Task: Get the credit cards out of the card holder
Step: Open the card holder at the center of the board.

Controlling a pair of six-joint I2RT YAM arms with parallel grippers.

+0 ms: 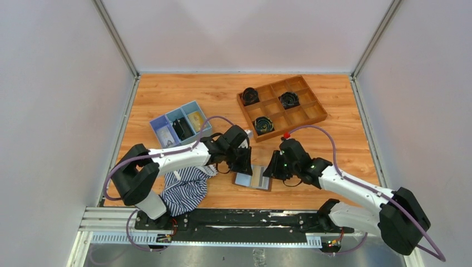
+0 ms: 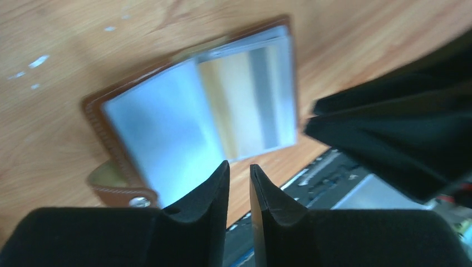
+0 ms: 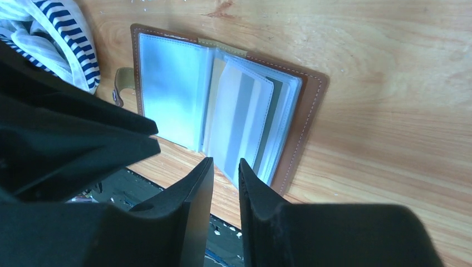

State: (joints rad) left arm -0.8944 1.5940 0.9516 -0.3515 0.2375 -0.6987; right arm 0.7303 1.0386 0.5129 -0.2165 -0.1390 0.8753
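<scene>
The card holder (image 1: 253,179) lies open and flat on the table between my two grippers, brown cover down and pale glossy sleeves up. It also shows in the left wrist view (image 2: 183,128) and the right wrist view (image 3: 172,94). A beige card with a grey stripe (image 2: 245,100) sits inside a right-hand sleeve (image 3: 242,119). My left gripper (image 1: 243,166) hovers at the holder's left side, its jaws (image 2: 239,167) almost together with nothing between them. My right gripper (image 1: 273,168) hovers at the holder's right side, also nearly closed and empty (image 3: 225,161).
A light-blue compartment tray (image 1: 157,123) stands at back left. A brown wooden grid tray (image 1: 300,114) with black coiled items is at back right. A striped cloth (image 1: 186,188) lies by the left arm. A black rail (image 1: 239,219) runs along the near edge.
</scene>
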